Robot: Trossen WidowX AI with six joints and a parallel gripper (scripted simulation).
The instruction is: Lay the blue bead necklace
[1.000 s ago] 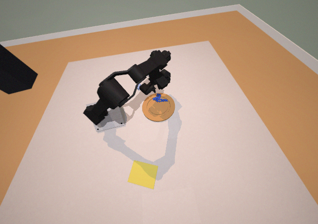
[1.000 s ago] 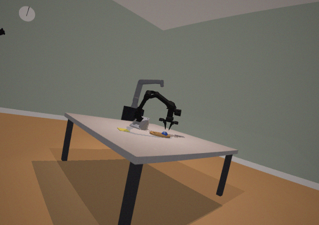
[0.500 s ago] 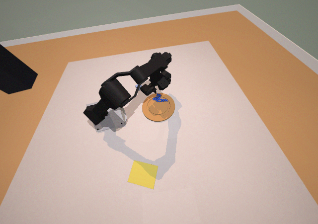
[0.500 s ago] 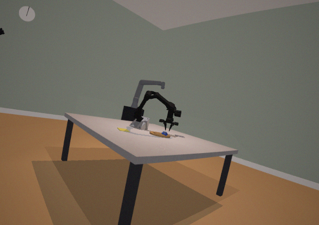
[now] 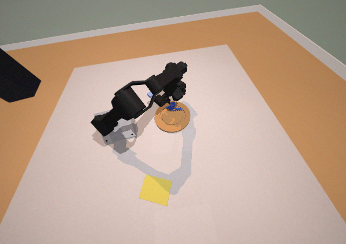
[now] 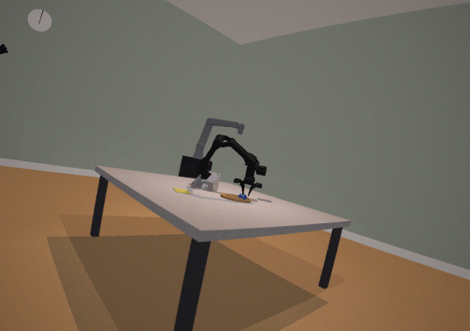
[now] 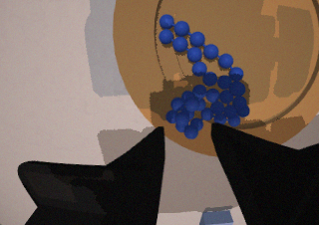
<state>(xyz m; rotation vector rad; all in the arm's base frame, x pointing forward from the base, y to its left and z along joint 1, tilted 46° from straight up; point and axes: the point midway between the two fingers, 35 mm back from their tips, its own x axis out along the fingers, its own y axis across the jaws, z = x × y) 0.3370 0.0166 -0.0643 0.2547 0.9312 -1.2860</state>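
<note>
The round orange-brown bead board (image 5: 165, 127) (image 6: 228, 196) (image 7: 134, 36) lies flat, with a thin dark circular groove. The blue bead necklace (image 5: 171, 107) (image 6: 241, 197) (image 7: 191, 105) lies bunched in a heap at the board's edge nearest the fingers, partly over the groove and rim. In the wrist view a doubled strand runs from the heap up and left to the groove's left side. My gripper (image 5: 172, 102) (image 6: 245, 195) (image 7: 187, 131) points down, partly open, its tips just above the board's rim beside the heap. Nothing is held between the fingers.
A small light-blue block (image 5: 150, 94) (image 7: 216, 218) lies beyond the board, on the gripper's side. A flat yellow square (image 5: 155, 190) (image 6: 181, 191) lies on the white table (image 5: 237, 179) (image 6: 265, 217). A grey arm-like stand (image 6: 205, 134) rises behind the robot.
</note>
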